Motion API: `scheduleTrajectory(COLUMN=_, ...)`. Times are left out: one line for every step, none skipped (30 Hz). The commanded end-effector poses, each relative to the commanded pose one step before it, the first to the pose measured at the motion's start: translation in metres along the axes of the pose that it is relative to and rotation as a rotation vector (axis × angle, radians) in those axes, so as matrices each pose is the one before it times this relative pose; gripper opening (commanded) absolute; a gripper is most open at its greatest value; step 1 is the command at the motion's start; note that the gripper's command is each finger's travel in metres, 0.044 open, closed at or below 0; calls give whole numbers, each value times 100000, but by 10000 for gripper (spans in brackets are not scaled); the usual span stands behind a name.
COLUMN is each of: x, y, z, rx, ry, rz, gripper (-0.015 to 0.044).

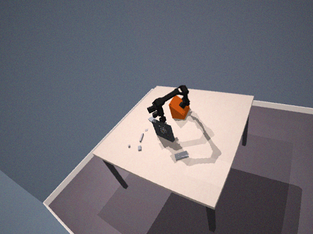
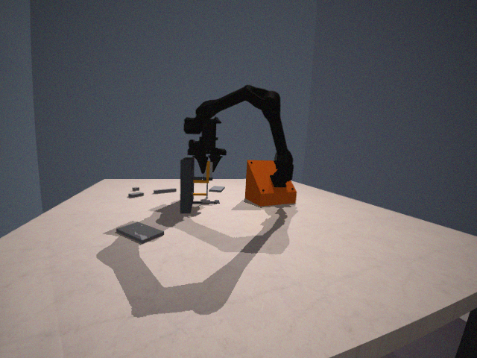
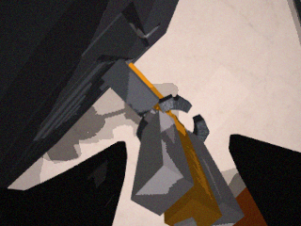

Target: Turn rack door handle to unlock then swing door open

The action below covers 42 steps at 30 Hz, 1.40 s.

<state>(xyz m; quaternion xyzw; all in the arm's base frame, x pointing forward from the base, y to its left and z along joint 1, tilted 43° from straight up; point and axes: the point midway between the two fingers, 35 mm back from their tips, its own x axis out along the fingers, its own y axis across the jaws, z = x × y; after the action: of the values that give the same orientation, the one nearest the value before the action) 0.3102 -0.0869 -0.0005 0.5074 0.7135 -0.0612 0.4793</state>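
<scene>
The dark rack (image 1: 163, 130) (image 2: 186, 185) (image 3: 42, 61) stands upright on the table; door and frame are hard to tell apart, and the door's angle is not clear. The grey and orange handle (image 2: 208, 177) (image 3: 162, 184) stands off the rack's face on the arm base's side. In the wrist view it lies at a slant to the rack. My gripper (image 1: 163, 122) (image 2: 208, 171) (image 3: 177, 145) points down, open, its fingertips on either side of the handle's upper part. In the wrist view gaps show between the handle and both fingers.
The orange arm base (image 1: 177, 108) (image 2: 265, 185) stands near the rack's handle side. A flat grey block (image 1: 181, 155) (image 2: 139, 232) lies on the table (image 1: 214, 124) (image 2: 346, 269). Several small grey pieces, one long (image 1: 141, 137) (image 2: 165, 191), lie beyond the rack.
</scene>
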Motion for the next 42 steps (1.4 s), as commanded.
scheduleTrajectory(x=32, y=86, z=-9, rx=-21882, ry=29, rz=386, gripper=294)
scheduleTrajectory(x=0, y=0, z=0, rx=-4953, ry=1, rz=3, gripper=294)
scheduleTrajectory(x=0, y=0, z=0, rx=-4953, ry=1, rz=3, gripper=294)
scheduleTrajectory(x=0, y=0, z=0, rx=-4953, ry=1, rz=3, gripper=294)
scheduleTrajectory(x=0, y=0, z=0, rx=-4953, ry=1, rz=3, gripper=294)
scheduleTrajectory(x=0, y=0, z=0, rx=-4953, ry=0, rz=3, gripper=294)
scheduleTrajectory(x=0, y=0, z=0, rx=-4953, ry=0, rz=3, gripper=294)
scheduleTrajectory(x=0, y=0, z=0, rx=-4953, ry=0, rz=3, gripper=294)
scheduleTrajectory(x=0, y=0, z=0, rx=-4953, ry=0, rz=3, gripper=294)
scheduleTrajectory(x=0, y=0, z=0, rx=-4953, ry=0, rz=3, gripper=294)
scheduleTrajectory(x=0, y=0, z=0, rx=-4953, ry=0, rz=3, gripper=294)
scheduleTrajectory(x=0, y=0, z=0, rx=-4953, ry=0, rz=3, gripper=294)
scheduleTrajectory(x=0, y=0, z=0, rx=-4953, ry=0, rz=3, gripper=294)
scheduleTrajectory(x=0, y=0, z=0, rx=-4953, ry=-1, rz=3, gripper=294)
scheduleTrajectory(x=0, y=0, z=0, rx=-4953, ry=-1, rz=3, gripper=294)
scheduleTrajectory(x=0, y=0, z=0, rx=-4953, ry=-1, rz=3, gripper=294)
scheduleTrajectory(x=0, y=0, z=0, rx=-4953, ry=-1, rz=3, gripper=294)
scheduleTrajectory(x=0, y=0, z=0, rx=-4953, ry=-1, rz=3, gripper=294)
scheduleTrajectory(x=0, y=0, z=0, rx=-4953, ry=-1, rz=3, gripper=294)
scheduleTrajectory(x=0, y=0, z=0, rx=-4953, ry=-2, rz=3, gripper=294)
scheduleTrajectory(x=2, y=1, z=-1, rx=-4953, ry=1, rz=4, gripper=294)
scheduleTrajectory(x=1, y=0, z=-1, rx=-4954, ry=0, rz=4, gripper=294)
scheduleTrajectory(x=1, y=0, z=0, rx=-4953, ry=-1, rz=3, gripper=294)
scheduleTrajectory(x=1, y=0, z=0, rx=-4953, ry=-1, rz=3, gripper=294)
scheduleTrajectory(x=1, y=0, z=0, rx=-4953, ry=-1, rz=3, gripper=294)
scheduleTrajectory(x=1, y=0, z=0, rx=-4953, ry=-2, rz=3, gripper=294)
scheduleTrajectory(x=1, y=0, z=0, rx=-4953, ry=-2, rz=3, gripper=294)
scheduleTrajectory(x=1, y=0, z=0, rx=-4953, ry=-2, rz=3, gripper=294)
scheduleTrajectory(x=0, y=0, z=0, rx=-4953, ry=-3, rz=3, gripper=294)
scheduleTrajectory(x=0, y=0, z=0, rx=-4953, ry=-3, rz=2, gripper=294)
scheduleTrajectory(x=0, y=0, z=0, rx=-4952, ry=-4, rz=2, gripper=294)
scheduleTrajectory(x=0, y=0, z=0, rx=-4953, ry=-4, rz=2, gripper=294)
scheduleTrajectory(x=0, y=0, z=0, rx=-4953, ry=-4, rz=1, gripper=294)
scheduleTrajectory(x=0, y=0, z=0, rx=-4953, ry=-4, rz=1, gripper=294)
scheduleTrajectory(x=0, y=0, z=0, rx=-4953, ry=-4, rz=1, gripper=294)
scheduleTrajectory(x=0, y=0, z=0, rx=-4953, ry=-4, rz=1, gripper=294)
scheduleTrajectory(x=0, y=0, z=0, rx=-4953, ry=-4, rz=1, gripper=294)
scheduleTrajectory(x=0, y=0, z=0, rx=-4953, ry=-4, rz=0, gripper=294)
scheduleTrajectory(x=0, y=0, z=0, rx=-4953, ry=-4, rz=0, gripper=294)
scheduleTrajectory(x=0, y=0, z=0, rx=-4953, ry=-4, rz=0, gripper=294)
scheduleTrajectory(x=0, y=0, z=0, rx=-4952, ry=-4, rz=0, gripper=294)
scheduleTrajectory(x=0, y=0, z=0, rx=-4953, ry=-4, rz=0, gripper=294)
